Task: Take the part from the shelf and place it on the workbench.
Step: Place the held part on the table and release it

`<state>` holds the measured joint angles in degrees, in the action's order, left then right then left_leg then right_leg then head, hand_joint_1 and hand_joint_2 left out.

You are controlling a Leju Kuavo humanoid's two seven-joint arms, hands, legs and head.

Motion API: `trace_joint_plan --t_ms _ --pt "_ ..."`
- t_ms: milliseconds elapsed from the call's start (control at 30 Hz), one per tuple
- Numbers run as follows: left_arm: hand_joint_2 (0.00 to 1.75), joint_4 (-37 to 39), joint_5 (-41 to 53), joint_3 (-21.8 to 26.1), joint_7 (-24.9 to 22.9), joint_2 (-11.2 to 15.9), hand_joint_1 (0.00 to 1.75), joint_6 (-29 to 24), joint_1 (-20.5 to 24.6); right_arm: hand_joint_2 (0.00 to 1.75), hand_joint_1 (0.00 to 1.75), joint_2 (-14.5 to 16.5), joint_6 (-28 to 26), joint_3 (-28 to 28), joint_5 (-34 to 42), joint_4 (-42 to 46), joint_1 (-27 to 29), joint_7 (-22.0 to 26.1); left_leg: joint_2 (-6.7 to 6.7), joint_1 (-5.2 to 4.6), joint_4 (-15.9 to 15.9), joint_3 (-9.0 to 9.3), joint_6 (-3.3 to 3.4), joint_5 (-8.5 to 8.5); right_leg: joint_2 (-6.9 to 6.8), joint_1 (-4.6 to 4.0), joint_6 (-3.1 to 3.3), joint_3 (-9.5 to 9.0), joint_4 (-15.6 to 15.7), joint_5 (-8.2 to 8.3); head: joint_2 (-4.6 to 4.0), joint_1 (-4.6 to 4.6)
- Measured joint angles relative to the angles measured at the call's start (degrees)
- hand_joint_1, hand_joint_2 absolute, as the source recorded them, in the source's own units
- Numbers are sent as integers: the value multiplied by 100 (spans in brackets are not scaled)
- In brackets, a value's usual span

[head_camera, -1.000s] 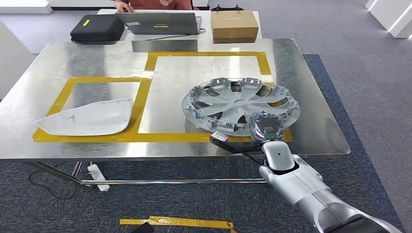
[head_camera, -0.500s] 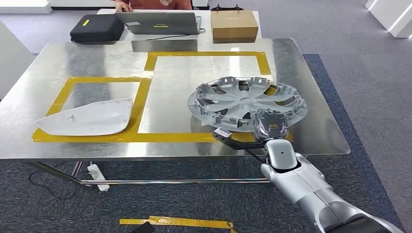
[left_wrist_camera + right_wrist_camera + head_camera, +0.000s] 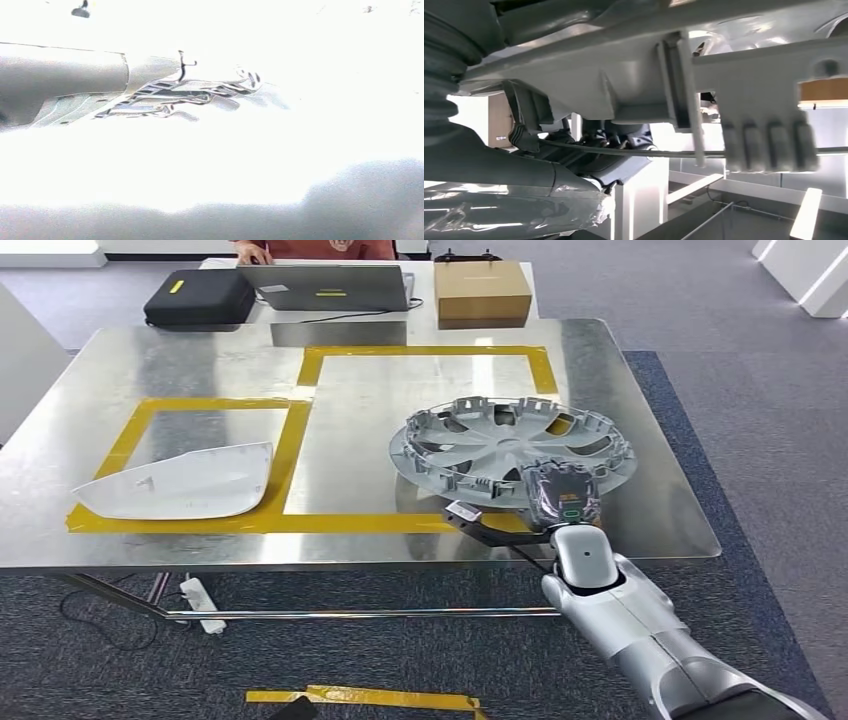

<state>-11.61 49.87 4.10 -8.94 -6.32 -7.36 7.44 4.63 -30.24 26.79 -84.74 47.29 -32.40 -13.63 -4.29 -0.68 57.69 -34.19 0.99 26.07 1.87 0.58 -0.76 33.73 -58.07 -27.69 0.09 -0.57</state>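
From the head view, the right hand (image 3: 560,498) grips the near rim of the hubcap (image 3: 515,448), its fingers wrapped over the edge. The hubcap sits tilted, inner side up, its near edge lifted over the tabletop (image 3: 90,390) — whether the far edge touches the metal I cannot tell. It lies across the right side of the larger yellow tape frame (image 3: 430,352), overlapping the tape along the frame's right and near sides. A white mirror cover (image 3: 180,483) rests on the tabletop well to the left, across the near tape of the smaller frame. At the far end stand a black case (image 3: 200,300), a laptop (image 3: 325,287) and a closed cardboard box (image 3: 482,290) — what the box holds cannot be seen. A person (image 3: 315,248) sits behind the laptop. On the floor under the near edge lie a power strip (image 3: 200,604) and a strip of yellow tape (image 3: 370,698).

The left wrist view is washed out white; the left hand (image 3: 165,97) shows as a pale shape, and I cannot tell whether its fingers are spread or curled.

In the right wrist view the hand's dark fingers (image 3: 531,115) sit against the grey ribbed underside of the hubcap, close up, with a row of clips on the rim.
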Motion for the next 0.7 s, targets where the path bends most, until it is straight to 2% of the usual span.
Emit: trace_joint_plan --t_ms 200,333,700 --pt "175 -9 54 -55 -16 -2 0 -11 3 0 0 1 3 -51 -15 27 22 -1 0 0 0 0 0 0 0 0 0 0 0 0 0 -1" --pt "0 -11 45 -68 -10 -3 0 -57 4 0 0 0 7 -63 -23 36 35 0 0 0 0 0 0 0 0 0 0 0 0 0 0 0" --pt "0 -11 -14 -67 -138 -18 0 61 25 0 0 30 74 -107 98 62 45 140 0 0 0 -2 0 0 1 0 0 1 0 0 0 -1"
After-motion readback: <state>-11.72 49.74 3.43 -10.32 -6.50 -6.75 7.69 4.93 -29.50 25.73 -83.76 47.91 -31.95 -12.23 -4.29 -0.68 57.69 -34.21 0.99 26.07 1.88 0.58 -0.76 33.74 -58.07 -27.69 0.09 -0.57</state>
